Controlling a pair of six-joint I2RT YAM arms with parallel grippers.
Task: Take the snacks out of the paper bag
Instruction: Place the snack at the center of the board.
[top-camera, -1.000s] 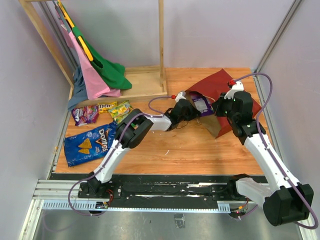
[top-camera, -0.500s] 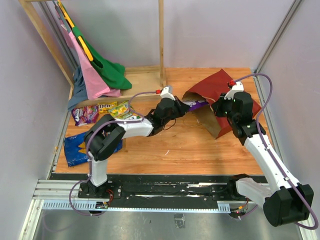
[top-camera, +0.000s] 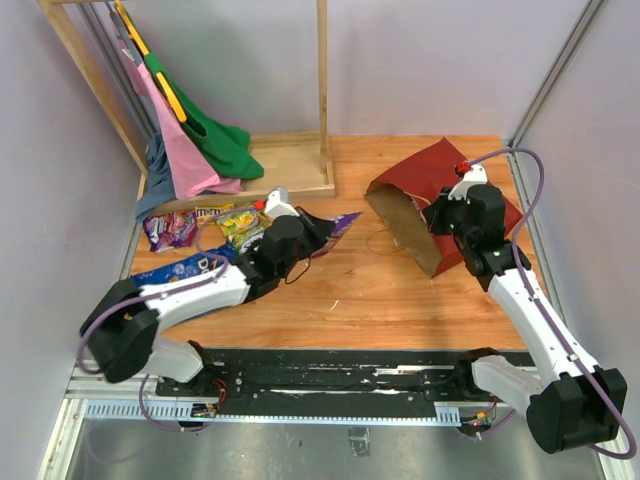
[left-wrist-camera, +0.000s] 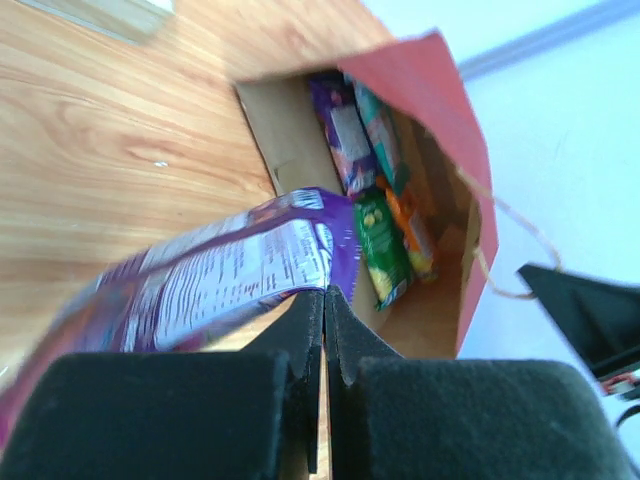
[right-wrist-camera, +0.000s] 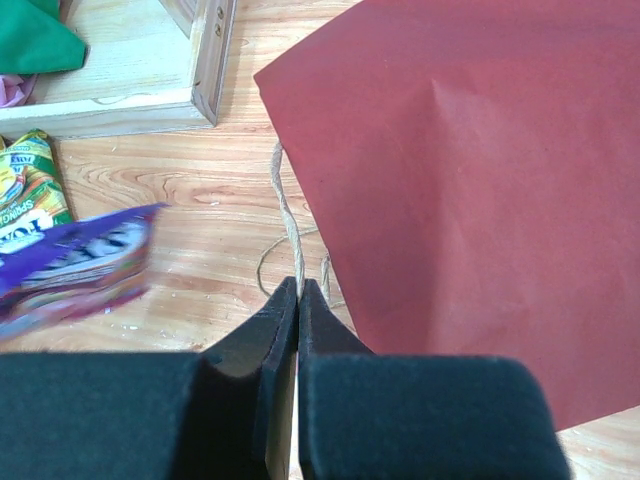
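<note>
Now — purple packet (left-wrist-camera: 230, 275) clamped in left end effector (left-wrist-camera: 324, 295)

Fingers fully closed on the packet's edge, over the surface (top-camera: 380, 290), left of the paper bag (top-camera: 425, 175) mouth and apart from it. Bag lies on its side — more packets (left-wrist-camera: 385, 250) inside. The right end effector (right-wrist-camera: 298, 290) is pinched tight on the string handle (right-wrist-camera: 288, 215). Doritos bag (top-camera: 185, 268) lies far left.

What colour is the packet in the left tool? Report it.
The packet is purple with a white printed panel; clearest from the left wrist.
</note>
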